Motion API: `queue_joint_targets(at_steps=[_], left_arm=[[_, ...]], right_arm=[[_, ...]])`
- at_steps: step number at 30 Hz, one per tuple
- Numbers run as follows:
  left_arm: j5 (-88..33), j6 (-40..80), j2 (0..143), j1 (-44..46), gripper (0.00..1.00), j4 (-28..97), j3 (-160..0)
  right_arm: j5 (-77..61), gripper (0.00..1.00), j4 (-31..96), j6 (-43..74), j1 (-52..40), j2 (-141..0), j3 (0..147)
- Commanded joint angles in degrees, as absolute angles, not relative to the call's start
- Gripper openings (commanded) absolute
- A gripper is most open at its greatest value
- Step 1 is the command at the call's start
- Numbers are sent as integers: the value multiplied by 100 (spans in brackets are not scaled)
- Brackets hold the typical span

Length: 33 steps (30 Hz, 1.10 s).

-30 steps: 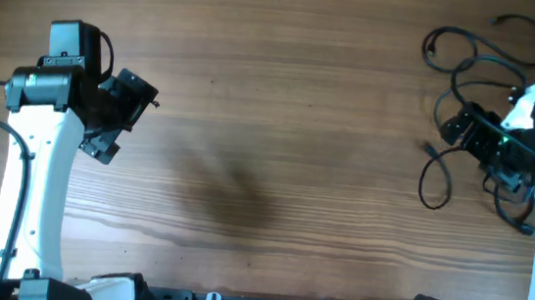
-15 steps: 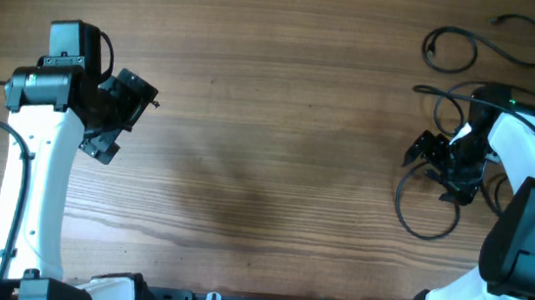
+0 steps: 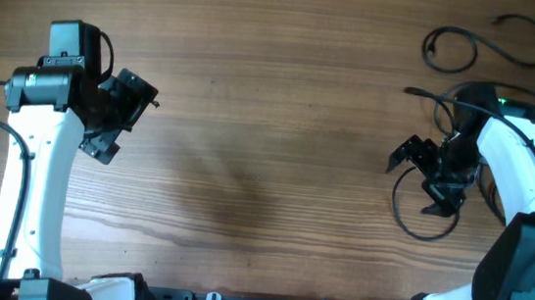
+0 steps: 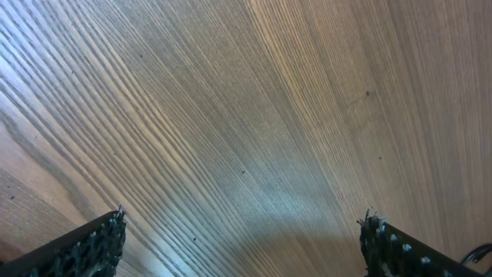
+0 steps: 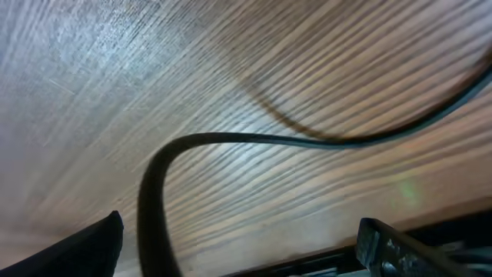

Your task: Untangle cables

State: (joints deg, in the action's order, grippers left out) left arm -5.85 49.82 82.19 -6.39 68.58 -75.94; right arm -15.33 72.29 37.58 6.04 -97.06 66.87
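Black thin cables [image 5: 231, 139] with small plug ends lie at the right side of the brown wooden table [image 3: 273, 91]. One separate loop sits near the far right corner. A loose bunch lies beside the right arm [image 3: 515, 159], with a round loop spreading toward the middle. The right gripper [image 3: 421, 175] hangs over that round loop, jaws spread wide, a raised strand between them. Its wrist view shows a single strand curving across the wood between the fingers [image 5: 84, 250]. The left gripper [image 3: 118, 116] is equally wide, empty, and well apart from the cables over bare wood.

The step in hand appears to be taking hold of one strand. Lower the right gripper so that one strand only passes between the fingers, close firmly, then draw it slowly away from the bunch. Catching two strands would likely tighten the tangle.
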Motion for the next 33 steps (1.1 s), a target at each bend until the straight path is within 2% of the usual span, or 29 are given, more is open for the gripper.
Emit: queue_joint_targets(at_steps=[1,5,11,19,22,28,31,33], left_arm=[[-596,4991,8252,-655,100,6860,-7607],[-593,4991,8252,-655,100,6910,-7607],[-596,4991,8252,-655,100,6906,-7607],[-593,4991,8252,-655,100,6904,-7607],[-593,4991,8252,-655,100,6901,-7607],[-593,4993,8252,-655,100,6871,-7607],[-593,4991,8252,-655,100,6834,-7607],[-593,4993,8252,-655,100,6831,-7607]], right_arm=[[-2685,100,7229,4237,596,-9625,6661],[-3157,100,7231,4268,596,-9625,6661],[-2794,100,8348,5610,596,-9625,6661],[-3052,100,8844,4886,596,-9625,6661],[-2565,100,9091,6108,596,-9625,6661],[-1575,100,9236,7677,598,-9620,6772],[-1004,100,9238,7950,596,-9620,7032],[-1105,100,9238,7918,596,-9620,7057]])
